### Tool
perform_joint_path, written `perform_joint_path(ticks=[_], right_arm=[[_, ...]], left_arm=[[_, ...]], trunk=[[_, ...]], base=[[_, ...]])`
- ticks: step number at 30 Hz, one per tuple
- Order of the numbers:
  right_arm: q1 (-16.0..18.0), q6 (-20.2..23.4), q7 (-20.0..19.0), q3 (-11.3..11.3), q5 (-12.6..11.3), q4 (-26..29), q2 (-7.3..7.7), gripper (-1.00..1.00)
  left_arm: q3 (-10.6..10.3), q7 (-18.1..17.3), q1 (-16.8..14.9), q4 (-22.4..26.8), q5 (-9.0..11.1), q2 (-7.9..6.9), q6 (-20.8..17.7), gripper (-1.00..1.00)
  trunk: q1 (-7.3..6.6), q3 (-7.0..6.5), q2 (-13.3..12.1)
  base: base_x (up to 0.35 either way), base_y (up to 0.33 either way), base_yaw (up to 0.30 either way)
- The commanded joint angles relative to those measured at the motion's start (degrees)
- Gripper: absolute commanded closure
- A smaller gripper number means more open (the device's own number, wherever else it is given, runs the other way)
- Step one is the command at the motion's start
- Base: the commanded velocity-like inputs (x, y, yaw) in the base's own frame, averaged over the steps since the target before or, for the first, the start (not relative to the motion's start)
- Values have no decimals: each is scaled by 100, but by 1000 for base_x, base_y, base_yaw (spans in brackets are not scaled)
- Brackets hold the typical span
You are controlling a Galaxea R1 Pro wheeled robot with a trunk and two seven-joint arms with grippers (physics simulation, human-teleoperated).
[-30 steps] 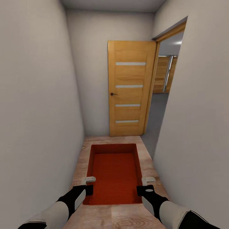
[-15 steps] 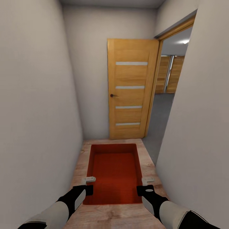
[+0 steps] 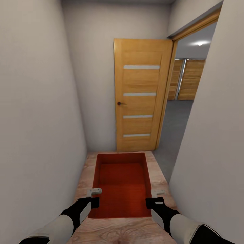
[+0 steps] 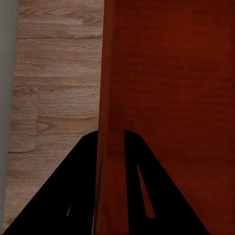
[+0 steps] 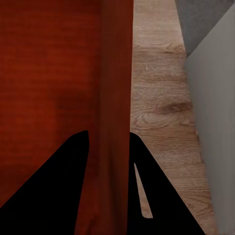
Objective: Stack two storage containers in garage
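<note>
— Where are we? A narrow hallway, striped wooden door (image 3: 142, 95) at upper centre, grey floor (image 3: 176, 122) through the opening at right.

— And the container (image 3: 122, 184)? Lower centre, left hand (image 3: 94, 192) and right hand (image 3: 157, 193) clamped on opposite walls; garage placing and stacking remain.

The left tool (image 4: 111, 196) straddles the orange-red container's (image 4: 171, 73) wall, one dark finger (image 4: 58, 196) outside, one inside, apparently clamped. Beneath lies light wood plank floor (image 4: 54, 73).
</note>
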State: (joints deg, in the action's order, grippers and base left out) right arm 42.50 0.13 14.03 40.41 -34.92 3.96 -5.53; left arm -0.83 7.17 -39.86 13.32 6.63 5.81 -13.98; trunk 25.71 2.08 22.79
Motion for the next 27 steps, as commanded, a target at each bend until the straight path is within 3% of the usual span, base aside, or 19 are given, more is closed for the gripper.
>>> perform_joint_path(ticks=[1,27], right_arm=[[4,0,38,2,-94,-18,8,100],[4,-2,38,3,-94,-18,8,100]], left_arm=[[4,65,-5,30,-12,-12,-36,100],[4,65,-5,30,-12,-10,-35,100]], trunk=[[7,13,13],[7,13,13]], base=[[323,0,0],[323,0,0]])
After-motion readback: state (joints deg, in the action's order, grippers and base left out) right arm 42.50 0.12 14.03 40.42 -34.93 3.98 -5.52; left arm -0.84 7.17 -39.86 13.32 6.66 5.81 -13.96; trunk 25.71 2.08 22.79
